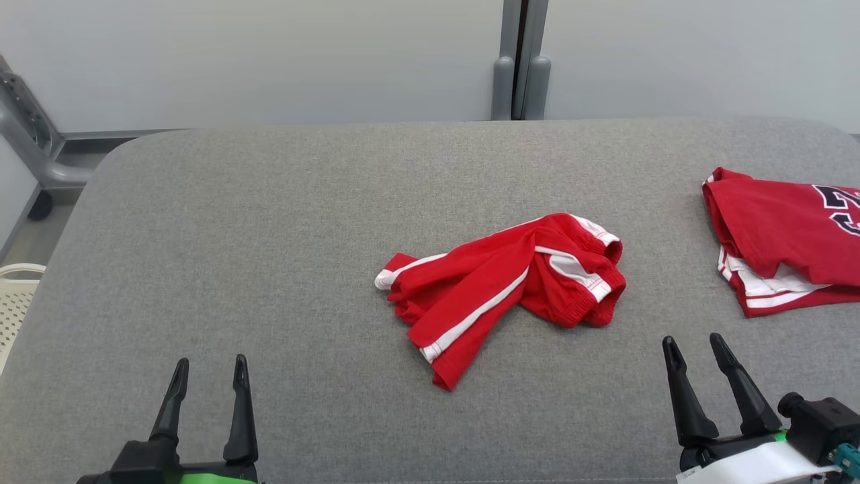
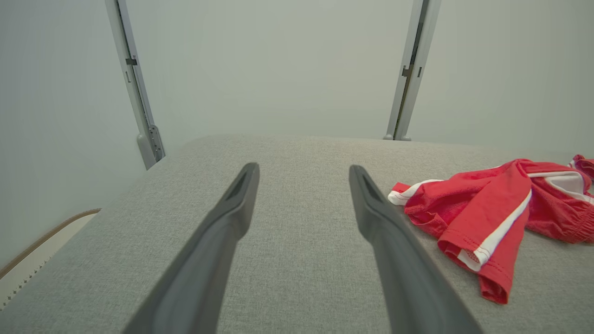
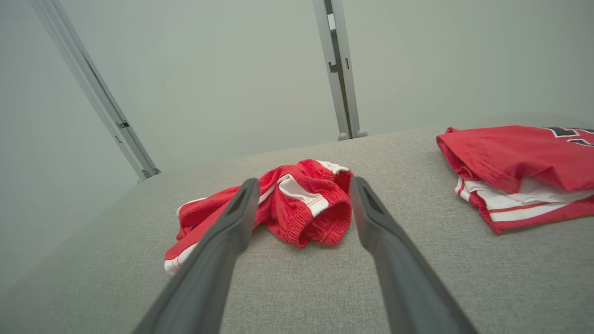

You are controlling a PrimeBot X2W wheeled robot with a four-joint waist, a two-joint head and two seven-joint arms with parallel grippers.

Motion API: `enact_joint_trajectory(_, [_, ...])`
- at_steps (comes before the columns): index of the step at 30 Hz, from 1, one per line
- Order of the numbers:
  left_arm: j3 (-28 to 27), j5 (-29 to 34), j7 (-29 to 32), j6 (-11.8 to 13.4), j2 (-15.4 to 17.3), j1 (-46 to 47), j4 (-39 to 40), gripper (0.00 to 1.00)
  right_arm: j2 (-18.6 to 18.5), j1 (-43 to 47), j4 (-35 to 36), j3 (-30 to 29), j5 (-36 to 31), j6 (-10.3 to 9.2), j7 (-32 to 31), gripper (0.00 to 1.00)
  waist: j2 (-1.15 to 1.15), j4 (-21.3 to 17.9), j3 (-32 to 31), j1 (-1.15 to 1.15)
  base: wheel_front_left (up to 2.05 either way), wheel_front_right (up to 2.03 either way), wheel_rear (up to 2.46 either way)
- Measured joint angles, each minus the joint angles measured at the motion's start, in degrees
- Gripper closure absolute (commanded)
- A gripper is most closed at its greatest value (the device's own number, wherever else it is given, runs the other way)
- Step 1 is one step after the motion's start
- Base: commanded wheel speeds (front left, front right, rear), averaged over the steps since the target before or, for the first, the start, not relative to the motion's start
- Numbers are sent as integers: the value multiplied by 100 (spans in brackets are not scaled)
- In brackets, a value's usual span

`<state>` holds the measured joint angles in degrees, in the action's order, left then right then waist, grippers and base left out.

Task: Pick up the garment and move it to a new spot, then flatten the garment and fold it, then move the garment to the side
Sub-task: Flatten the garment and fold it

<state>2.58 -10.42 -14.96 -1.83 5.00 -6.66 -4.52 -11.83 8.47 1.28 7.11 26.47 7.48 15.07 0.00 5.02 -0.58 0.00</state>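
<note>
One crumpled red garment [image 1: 504, 289], white side stripes, elastic waistband bunched

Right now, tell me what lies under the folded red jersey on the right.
White fabric with red stripes pokes out beneath the red jersey. Whether it is a separate garment is covered.

The red shorts [image 1: 500, 286] — white side stripes, elastic waistband — lie crumpled mid-table, legs bunched together.
</note>
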Motion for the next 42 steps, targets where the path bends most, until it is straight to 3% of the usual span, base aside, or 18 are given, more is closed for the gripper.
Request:
enact_joint_trajectory(7, [53, 65, 0, -29, 52, -164, 40, 0, 185, 164, 36, -92, -271, 0, 0, 0, 0, 30, -95, 0, 0, 0, 0])
enact_joint_trajectory(25, [266, 27, 81, -187, 151, -76, -53, 0, 213, 121, 52, -30, -367, 0, 0, 0, 0, 5, -22, 0, 0, 0, 0])
enact_joint_trajectory(33, [1177, -592, 1246, -520, 112, 72, -37, 0, 45, -86, -197, 179, -152, 0, 0, 0, 0, -63, 156, 0, 0, 0, 0])
enact_joint_trajectory(42, [2205, -1577, 2224, -556, 283, 719, 66, 0, -407, -945, -808, 857, 844, 0, 0, 0, 0, -193, 633, 0, 0, 0, 0])
